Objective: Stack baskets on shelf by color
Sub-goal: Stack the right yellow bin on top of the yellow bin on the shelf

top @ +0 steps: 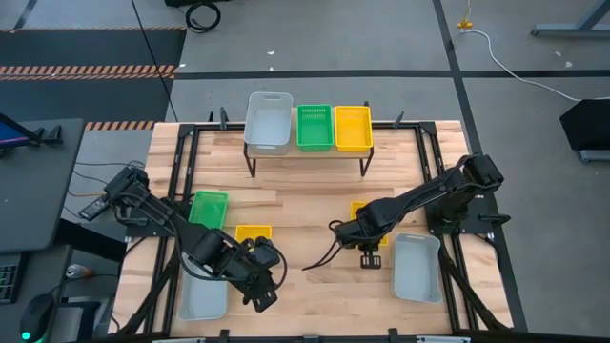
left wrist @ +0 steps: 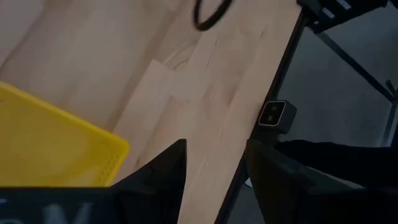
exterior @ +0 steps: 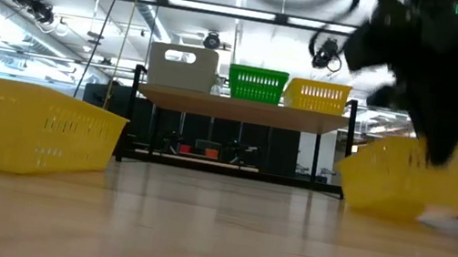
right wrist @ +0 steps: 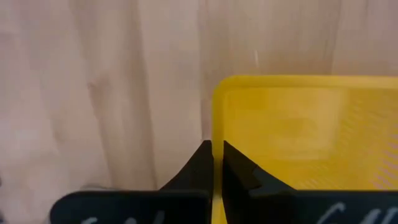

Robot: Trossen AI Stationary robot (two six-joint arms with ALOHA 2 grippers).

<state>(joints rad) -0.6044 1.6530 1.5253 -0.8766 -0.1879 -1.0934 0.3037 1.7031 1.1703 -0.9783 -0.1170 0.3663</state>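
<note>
Right wrist view, yellow basket (right wrist: 305, 134) (perforated wall), right gripper (right wrist: 217, 163) jaws pinching its rim.

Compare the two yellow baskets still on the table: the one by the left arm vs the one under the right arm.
The left yellow basket sits free, no gripper on it; the right yellow basket has its wall pinched by the right gripper. The left gripper hangs open beside the left one. In the low view the left one lies flat; the right one looks slightly tipped. Both are the same yellow perforated kind, off the shelf.
</note>
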